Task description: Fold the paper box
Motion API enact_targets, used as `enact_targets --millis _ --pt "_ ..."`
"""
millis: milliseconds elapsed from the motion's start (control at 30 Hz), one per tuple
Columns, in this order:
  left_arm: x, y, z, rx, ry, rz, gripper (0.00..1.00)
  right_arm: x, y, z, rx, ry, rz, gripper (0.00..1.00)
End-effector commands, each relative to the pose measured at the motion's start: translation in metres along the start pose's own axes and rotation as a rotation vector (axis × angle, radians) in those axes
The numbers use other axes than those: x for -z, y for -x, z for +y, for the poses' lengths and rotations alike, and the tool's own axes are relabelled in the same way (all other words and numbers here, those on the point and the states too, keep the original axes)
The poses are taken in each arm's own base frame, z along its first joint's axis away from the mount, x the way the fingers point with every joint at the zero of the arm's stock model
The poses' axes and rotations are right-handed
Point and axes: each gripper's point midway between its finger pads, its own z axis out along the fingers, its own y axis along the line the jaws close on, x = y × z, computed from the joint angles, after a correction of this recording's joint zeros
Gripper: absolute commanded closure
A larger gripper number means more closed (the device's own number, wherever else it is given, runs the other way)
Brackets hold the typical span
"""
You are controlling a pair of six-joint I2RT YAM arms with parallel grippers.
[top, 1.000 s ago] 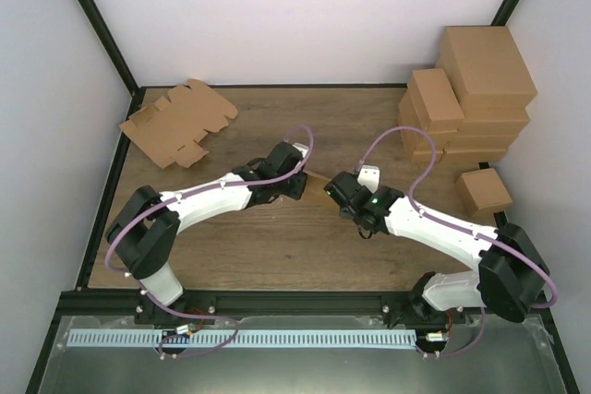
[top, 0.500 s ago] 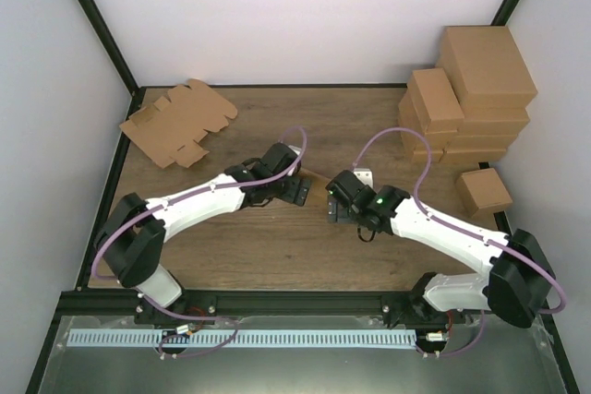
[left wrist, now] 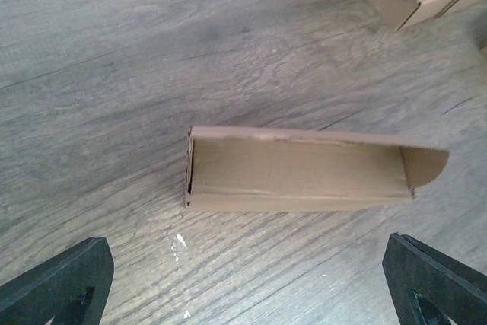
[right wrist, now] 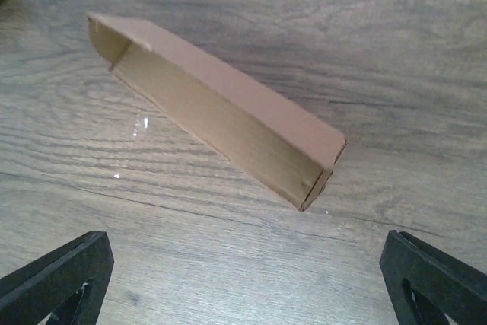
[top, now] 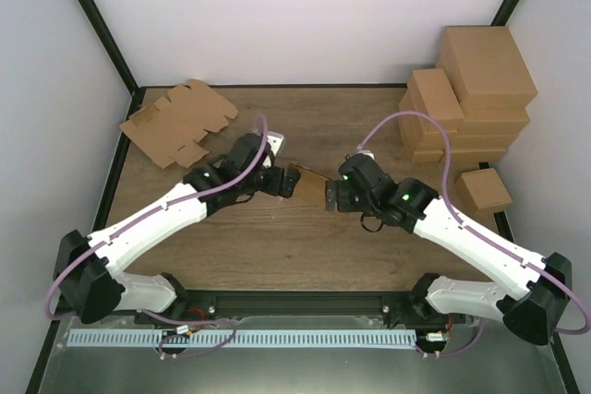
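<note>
A wooden table (top: 305, 246) is seen filling the middle of the top view, enclosed by pale walls. Two white arms are stretched from the lower corners toward the centre: the left arm (top: 157, 219) from the lower left and the right arm (top: 462, 232) from the lower right. A stack of plain brown cartons (top: 471, 89) is seen at the upper right, and one smaller carton (top: 484, 191) is set just below it. A pile of notched cardboard blanks (top: 177, 122) is laid flat at the upper left.

The paper box (top: 309, 186) is found near the centre of the table, between the two wrists. In the left wrist view the paper box (left wrist: 304, 176) is shown lying on the wood across the middle of the frame as a long, shallow trough, with a rounded flap at its right end. In the right wrist view it (right wrist: 228, 123) is seen running diagonally from the upper left toward the centre right, one narrow end turned toward the camera.

The left gripper (left wrist: 243, 283) is held wide apart, its dark fingertips (left wrist: 53, 287) appearing only in the lower corners, and nothing is grasped. The right gripper (right wrist: 243, 279) is likewise spread fully, with nothing between its fingertips (right wrist: 57, 275). The box is touched by neither.
</note>
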Motion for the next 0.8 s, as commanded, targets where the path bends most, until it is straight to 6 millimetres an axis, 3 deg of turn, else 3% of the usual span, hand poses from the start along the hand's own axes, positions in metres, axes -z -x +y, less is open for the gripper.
enact_targets --millis 0,233,300,333,400,500,633,767 --pt "0.016 0.014 0.001 0.054 -0.082 -0.01 0.0 0.024 0.021 0.007 0.026 0.069 -0.031 0.0" --pt "0.02 0.039 0.005 0.154 -0.316 -0.023 0.02 0.031 0.053 0.022 -0.044 0.333 -0.048 0.03" --pt "0.014 0.046 0.009 0.184 -0.383 -0.022 0.16 0.035 0.06 0.029 -0.069 0.434 -0.057 0.12" --pt "0.012 0.048 0.008 0.195 -0.426 -0.017 0.28 0.037 0.065 0.03 -0.086 0.481 -0.066 0.18" --pt "0.007 0.052 0.005 0.212 -0.505 -0.006 0.61 0.041 0.07 0.036 -0.12 0.596 -0.07 0.37" --pt "-0.002 0.059 0.003 0.222 -0.578 0.005 0.91 0.04 0.075 0.033 -0.185 0.719 -0.067 0.66" --pt "-0.018 0.064 0.003 0.224 -0.628 0.025 0.96 0.025 0.076 0.028 -0.248 0.832 -0.012 0.91" --pt "-0.037 0.064 0.006 0.234 -0.656 0.053 0.96 0.002 0.072 0.022 -0.282 0.844 0.016 0.97"
